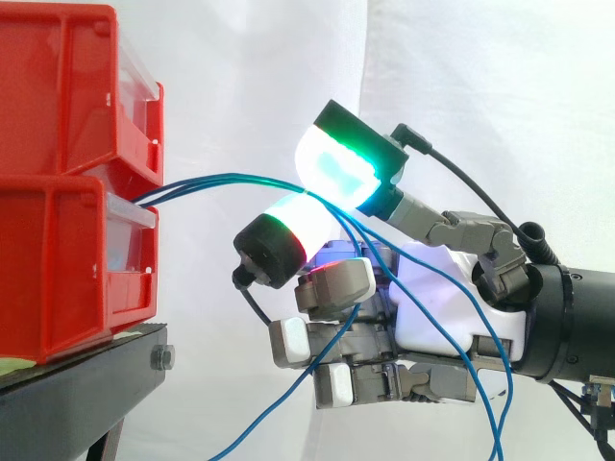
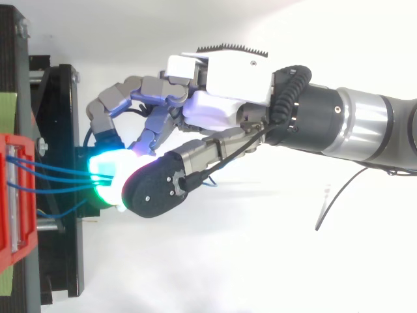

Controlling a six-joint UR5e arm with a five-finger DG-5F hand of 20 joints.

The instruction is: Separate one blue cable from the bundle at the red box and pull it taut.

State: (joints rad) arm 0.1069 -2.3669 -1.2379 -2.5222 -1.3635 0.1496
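Observation:
Several thin blue cables (image 1: pixel 221 180) come out between the two stacked red bins, upper (image 1: pixel 58 96) and lower (image 1: pixel 58 279), and run right in a tight bundle. My hand (image 1: pixel 432 307) reaches in from the right. Two green-glowing fingertips (image 1: pixel 341 163) close on the bundle a short way from the bins. I cannot tell how many strands lie in the pinch. Past the pinch the strands droop over the palm and hang down (image 1: pixel 495 384). From above, the cables (image 2: pixel 58 171) converge from the bin edge (image 2: pixel 13 215) into the glowing pads of the hand (image 2: pixel 221 98).
The bins stand on a black stand (image 1: pixel 86 384) at the left, with a white curtain behind. One blue strand (image 2: pixel 65 210) loops lower beside the stand. The arm (image 2: pixel 365 124) enters from the right.

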